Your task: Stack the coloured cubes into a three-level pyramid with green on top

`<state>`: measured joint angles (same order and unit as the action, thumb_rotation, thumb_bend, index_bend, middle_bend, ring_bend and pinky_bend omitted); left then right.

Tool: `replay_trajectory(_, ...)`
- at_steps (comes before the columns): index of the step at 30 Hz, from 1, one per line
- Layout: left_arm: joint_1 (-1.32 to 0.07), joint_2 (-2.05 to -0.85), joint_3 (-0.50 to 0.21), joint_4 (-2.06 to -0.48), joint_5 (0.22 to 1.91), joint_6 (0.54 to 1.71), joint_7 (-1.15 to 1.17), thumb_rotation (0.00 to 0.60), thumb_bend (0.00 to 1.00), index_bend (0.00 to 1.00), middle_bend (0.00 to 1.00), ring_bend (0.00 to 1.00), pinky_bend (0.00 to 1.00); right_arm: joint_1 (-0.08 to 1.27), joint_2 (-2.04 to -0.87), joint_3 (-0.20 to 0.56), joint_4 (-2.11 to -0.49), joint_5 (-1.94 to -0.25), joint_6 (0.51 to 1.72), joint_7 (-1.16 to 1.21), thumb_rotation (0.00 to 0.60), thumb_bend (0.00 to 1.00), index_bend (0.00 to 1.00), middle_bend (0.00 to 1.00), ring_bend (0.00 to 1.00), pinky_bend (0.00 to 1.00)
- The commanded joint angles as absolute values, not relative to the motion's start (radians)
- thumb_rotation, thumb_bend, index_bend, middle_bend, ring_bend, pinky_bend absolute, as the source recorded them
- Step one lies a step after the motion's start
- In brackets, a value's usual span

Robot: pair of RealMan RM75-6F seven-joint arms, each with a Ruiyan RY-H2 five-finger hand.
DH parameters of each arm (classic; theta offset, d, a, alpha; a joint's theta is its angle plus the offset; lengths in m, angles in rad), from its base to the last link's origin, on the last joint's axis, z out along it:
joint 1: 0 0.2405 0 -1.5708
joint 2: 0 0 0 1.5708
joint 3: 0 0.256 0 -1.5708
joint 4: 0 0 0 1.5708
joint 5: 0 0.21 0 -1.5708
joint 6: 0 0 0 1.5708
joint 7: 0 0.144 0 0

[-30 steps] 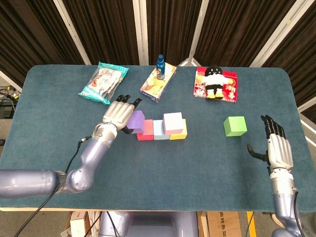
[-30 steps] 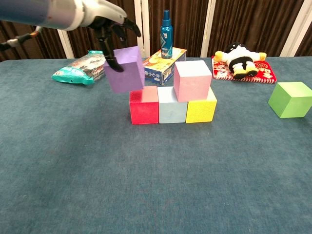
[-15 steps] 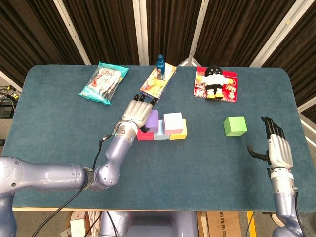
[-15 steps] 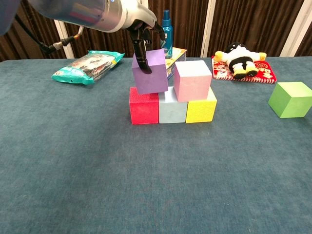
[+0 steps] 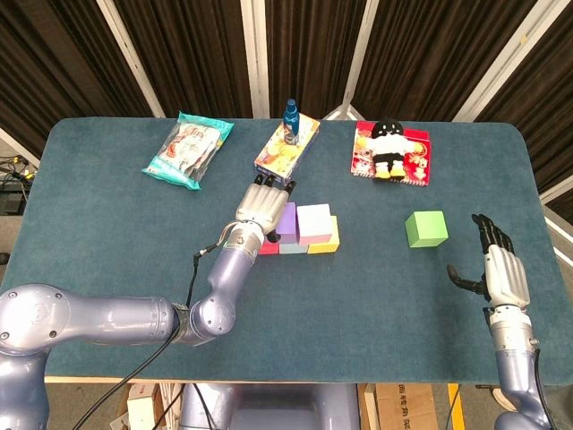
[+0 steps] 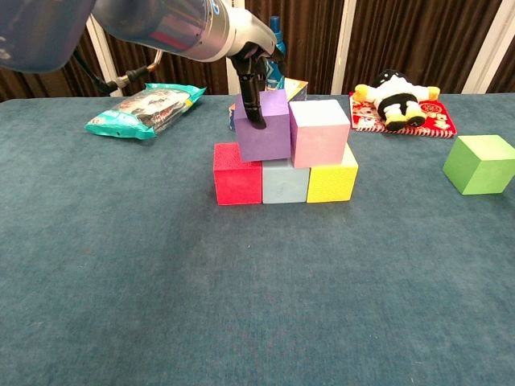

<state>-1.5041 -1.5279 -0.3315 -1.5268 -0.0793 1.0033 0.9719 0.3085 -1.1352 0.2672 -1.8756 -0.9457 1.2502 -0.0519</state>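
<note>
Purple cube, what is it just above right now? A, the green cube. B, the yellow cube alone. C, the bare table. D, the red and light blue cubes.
D: the purple cube, held by the left hand, is just above the red cube and light blue cube, beside the pink cube.

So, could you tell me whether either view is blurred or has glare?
Head view: sharp, evenly lit, no glare on the table. Chest view: the cubes are crisp, and only the left hand and its arm, close to the lens, look slightly soft.
</note>
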Motion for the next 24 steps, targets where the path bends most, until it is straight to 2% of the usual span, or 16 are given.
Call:
replay_trajectory(1, -1.508, -1.533, -0.332, -1.521, -0.081, 0.998, 0.977, 0.600, 0.34, 0.05, 0.39, 0.05, 0.06, 0.309, -1.136, 0.268, -1.874, -0.943, 1.249, -0.052, 0.600, 0.34, 0.00, 0.00, 0.00, 0.00)
replay_trajectory(24, -1.511, -1.568, -0.329, -1.479, -0.097, 0.988, 1.001, 0.600, 0.34, 0.05, 0.39, 0.05, 0.06, 0.311, -1.137, 0.267, -1.871, -0.931, 1.237, -0.050, 0.600, 0.34, 0.00, 0.00, 0.00, 0.00)
